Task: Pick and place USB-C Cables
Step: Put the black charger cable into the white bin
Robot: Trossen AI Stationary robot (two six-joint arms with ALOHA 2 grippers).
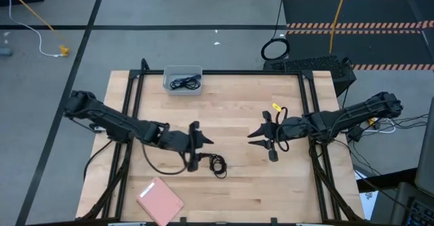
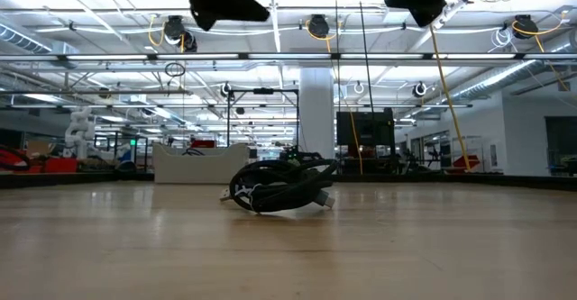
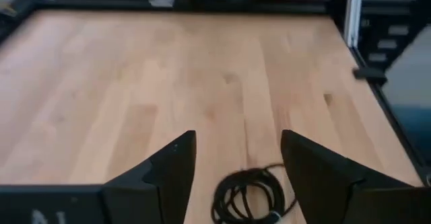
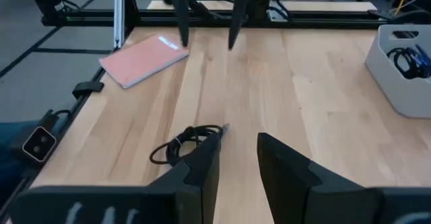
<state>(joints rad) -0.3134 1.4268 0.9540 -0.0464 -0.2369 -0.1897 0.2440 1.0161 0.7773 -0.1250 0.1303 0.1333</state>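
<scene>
Cable, thin and black, coiled into a loose bundle of loops [image 1: 218,163], lay flat on the pale wooden tabletop [image 1: 230,110] as the one loose cable there; in the low view it showed as a tangled dark knot with a small plug end poking out [image 2: 281,190]. Two more cables sat in the grey rectangular plastic bin [image 1: 182,80], which stood well apart from the coil at the table's far edge: the high view showed dark loops inside it [image 1: 186,83], and the right wrist view showed a black and a blue strand there [image 4: 409,60]. That made three cables counted, one bin, and one pink rectangular pad [image 1: 160,201] lying near the coil toward the table's near edge. The left gripper [image 1: 195,144] hung just beside the coil, its two dark fingers [image 3: 168,177] spread apart with the coil [image 3: 250,196] showing between them and nothing held. The right gripper [image 1: 260,134] hovered farther from the coil on its other side, fingers [image 4: 286,163] likewise parted and empty.
</scene>
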